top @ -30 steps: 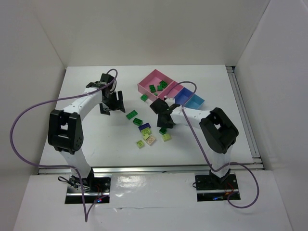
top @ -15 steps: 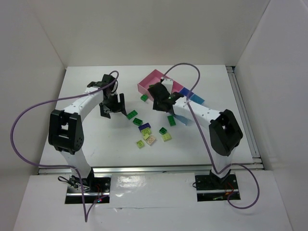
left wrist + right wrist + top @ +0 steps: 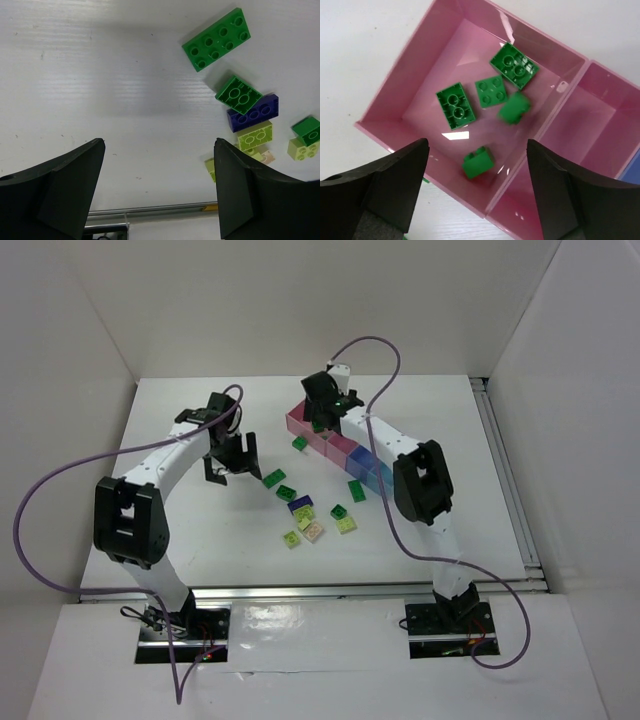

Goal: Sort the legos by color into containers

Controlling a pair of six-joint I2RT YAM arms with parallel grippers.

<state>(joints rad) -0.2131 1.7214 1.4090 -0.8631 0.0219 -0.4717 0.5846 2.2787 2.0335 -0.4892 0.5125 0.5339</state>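
Note:
My right gripper hangs open over the larger pink container, at the back of the table. Several dark green legos lie inside; one is blurred, and another sits just below the jaws. The smaller pink container adjoins it. My left gripper is open and holds nothing, left of the loose legos. Those include a long green brick, a green one lying upside down, a blue-purple one and a yellow-green one.
The violet-blue bin and light blue bin continue the row under my right arm. One green brick lies beside the pink bin, another by the blue end. A beige brick sits among the loose ones.
My right arm swung from the table's middle back over the larger pink container and opened, letting a green brick go into it. The left gripper opened slightly and barely moved.

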